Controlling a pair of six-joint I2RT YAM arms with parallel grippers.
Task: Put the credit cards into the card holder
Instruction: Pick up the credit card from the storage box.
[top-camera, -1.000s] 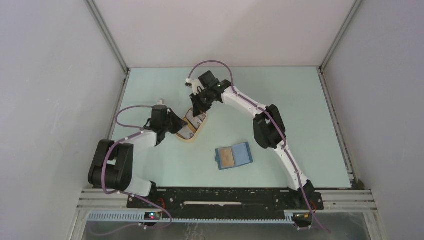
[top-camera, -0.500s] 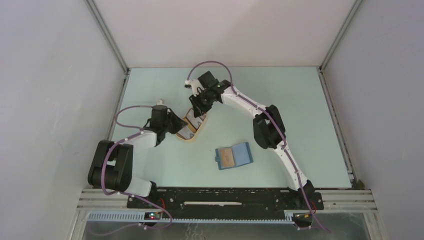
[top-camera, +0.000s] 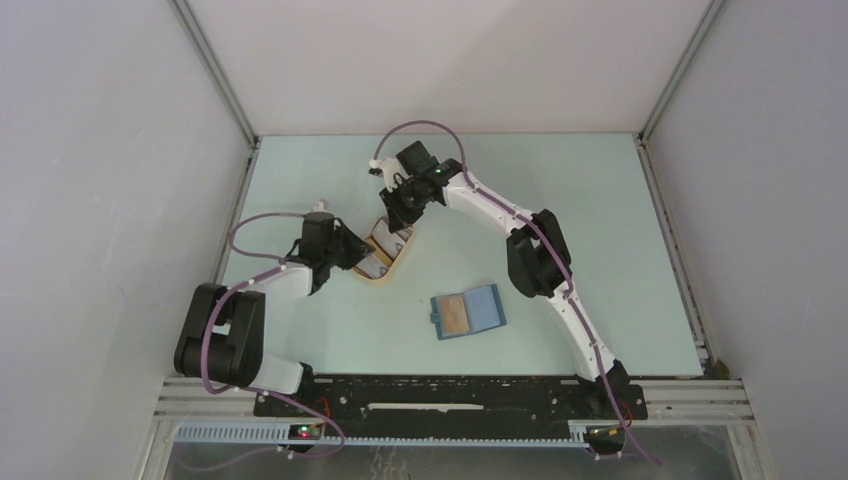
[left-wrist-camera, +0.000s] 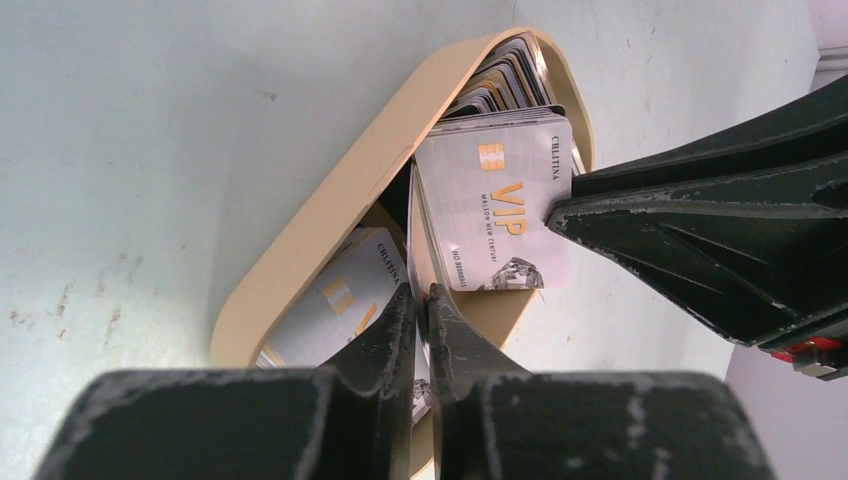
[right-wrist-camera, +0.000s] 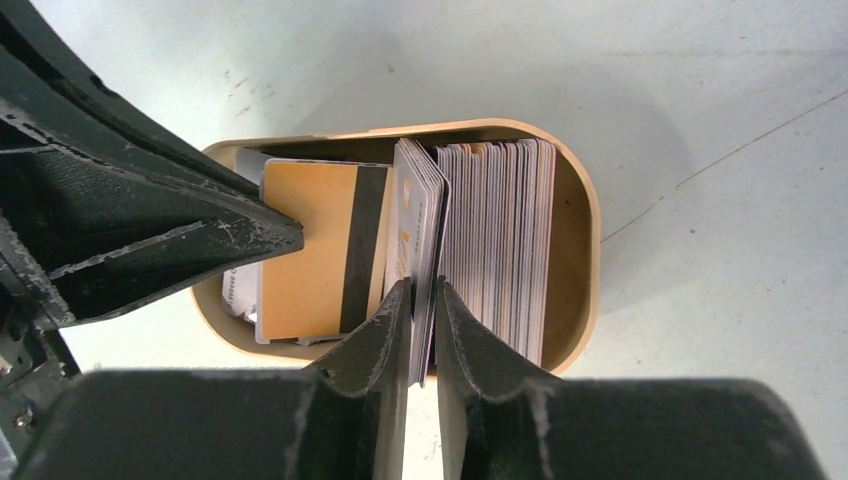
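Note:
The credit cards (right-wrist-camera: 500, 235) stand on edge in a tan oval tray (top-camera: 381, 279) left of centre. My left gripper (left-wrist-camera: 422, 300) reaches into the tray's near end, shut on the edge of one thin card. A pale VIP card (left-wrist-camera: 497, 200) leans just beyond it. My right gripper (right-wrist-camera: 420, 300) comes in from the far end, its jaws pinched on a few upright cards next to an orange card (right-wrist-camera: 310, 250) with a black stripe. The card holder (top-camera: 486, 308) lies open and flat to the right of the tray, with a tan card (top-camera: 455, 316) on its left half.
In the left wrist view the right gripper's black finger (left-wrist-camera: 700, 235) touches the VIP card's edge. The left gripper's finger (right-wrist-camera: 150, 235) crowds the tray's left side in the right wrist view. Grey walls enclose the pale green table (top-camera: 600, 230) on three sides.
The left arm's elbow has drifted slightly to the left. Both grippers stay at the tray, and the card holder has not moved.

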